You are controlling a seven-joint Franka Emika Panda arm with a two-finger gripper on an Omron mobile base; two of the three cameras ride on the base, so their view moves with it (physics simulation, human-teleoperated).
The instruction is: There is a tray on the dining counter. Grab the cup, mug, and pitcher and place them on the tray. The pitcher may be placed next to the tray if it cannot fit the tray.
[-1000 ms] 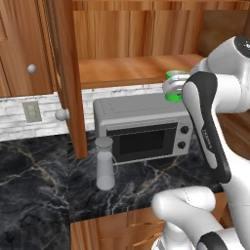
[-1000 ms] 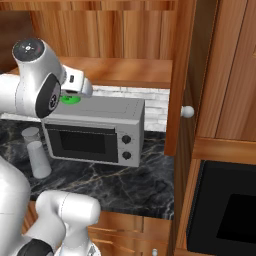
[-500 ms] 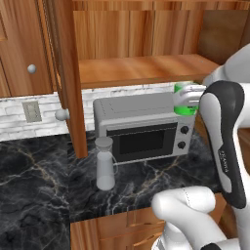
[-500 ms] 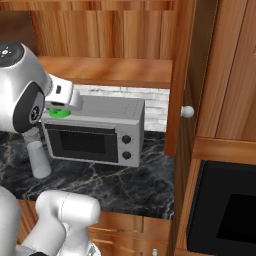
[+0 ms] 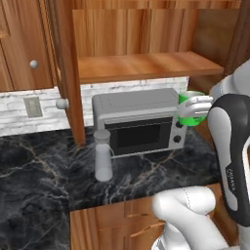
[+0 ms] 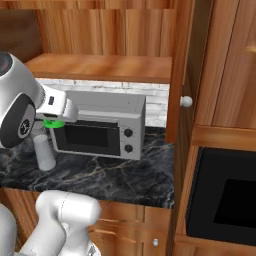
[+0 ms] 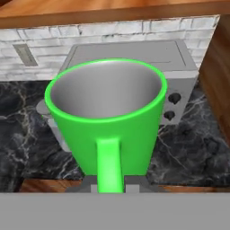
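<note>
Black marble counter (image 5: 44,176) with pale veins, white brick backsplash (image 5: 19,114) behind it with a wall outlet (image 5: 33,106) at 9 o'clock in the left base view. Wood cabinets above, open wooden shelf (image 5: 141,66) at 12 o'clock over a grey microwave (image 5: 139,122) that sits on the counter against the wall. Cabinet door (image 5: 63,73) stands ajar at 10 o'clock, round knob (image 5: 62,103) on its edge.

Pitcher (image 5: 102,155): pale grey, upright on the counter, just beside the microwave's front left corner, apart from the arm.

Gripper (image 5: 195,110) is up in the air at 3 o'clock of the left base view, level with the microwave top, at its right end. Fingers are pinched on the green mug (image 7: 105,119); hand view has the mug's handle running straight down to the fingertips at 6 o'clock, jaws nearly together on it. Mug is upright, grey inside, nothing visible in it.

View differences: hand view gives the mug interior and handle grip, with the microwave top and two knobs (image 7: 172,105) behind it. Left base view gets most of the green mug, above and below the white fingers. Right base view shows the gripper (image 6: 54,121) at 9 o'clock with a thin green strip under the hand, the pitcher (image 6: 44,152) below it partly behind the arm, plus a dark oven cavity (image 6: 225,197) at 4 o'clock and a second cabinet knob (image 6: 186,101).
</note>
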